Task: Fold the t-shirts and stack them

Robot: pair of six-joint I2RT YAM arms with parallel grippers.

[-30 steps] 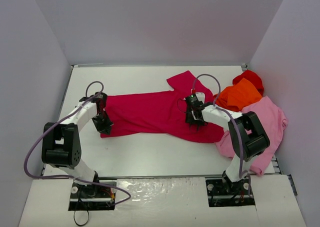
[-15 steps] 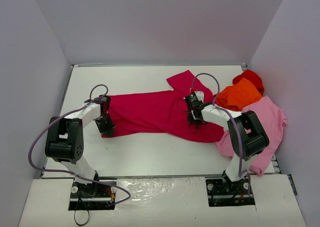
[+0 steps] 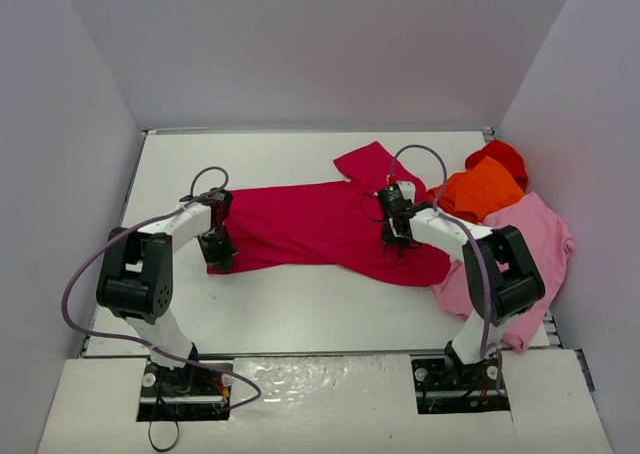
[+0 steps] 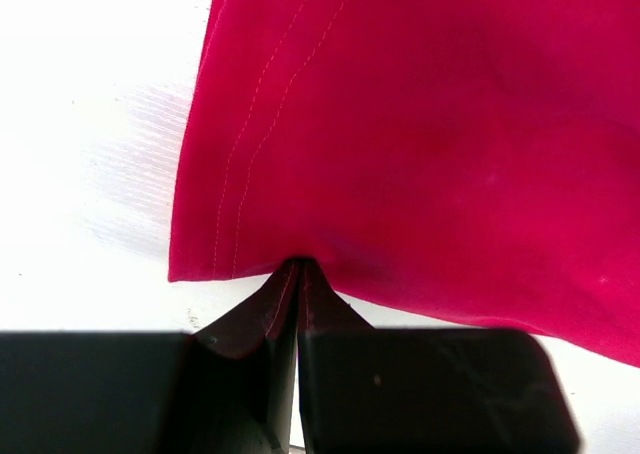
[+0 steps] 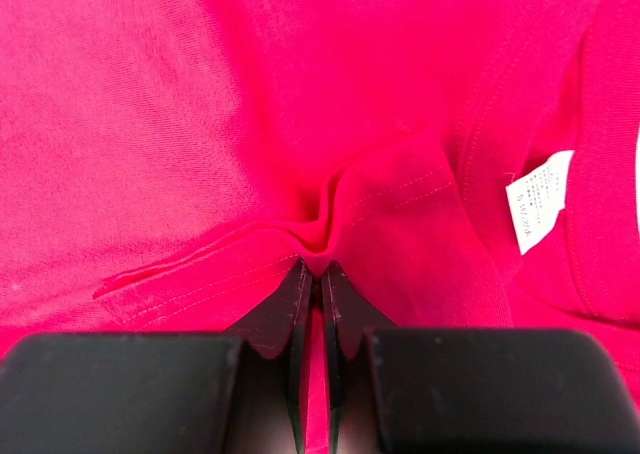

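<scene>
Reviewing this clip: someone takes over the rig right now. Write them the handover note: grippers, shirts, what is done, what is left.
Grippers: the left gripper has its jaws shut on the stitched edge of the crimson shirt. The right gripper has its jaws shut on a pinch of the same shirt, near its white tag.
Shirts: the crimson shirt lies spread on the table. The orange shirt, bright red shirt and light pink shirt are heaped at the right.
Done: both grips taken.
Left: fold all four, then stack.

White arms (image 3: 440,230), black fingers (image 4: 250,319), lilac cables (image 3: 416,147)
</scene>
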